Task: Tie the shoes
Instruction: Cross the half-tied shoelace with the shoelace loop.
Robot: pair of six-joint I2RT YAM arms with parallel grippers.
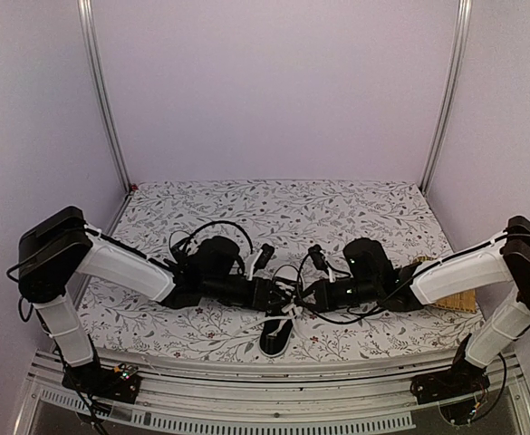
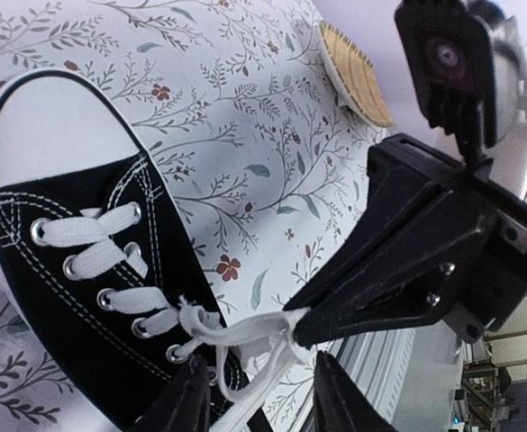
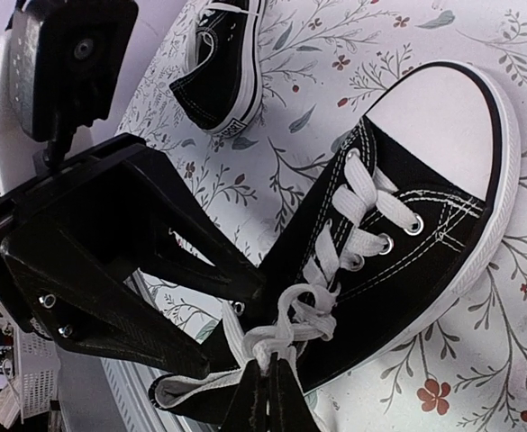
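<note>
Top cam: fixed, high and behind, tilted down over the whole table (image 1: 355, 208). It's far, so the shoe (image 1: 276, 337) is small at the near edge. Left wrist cam: very close, looks past the left gripper (image 2: 258, 400) at the laces (image 2: 245, 337), facing the right gripper (image 2: 297, 322). Right wrist cam: equally close, opposite direction, facing back at the left gripper. All three share that shoe; both wrist views share the laces.
</note>
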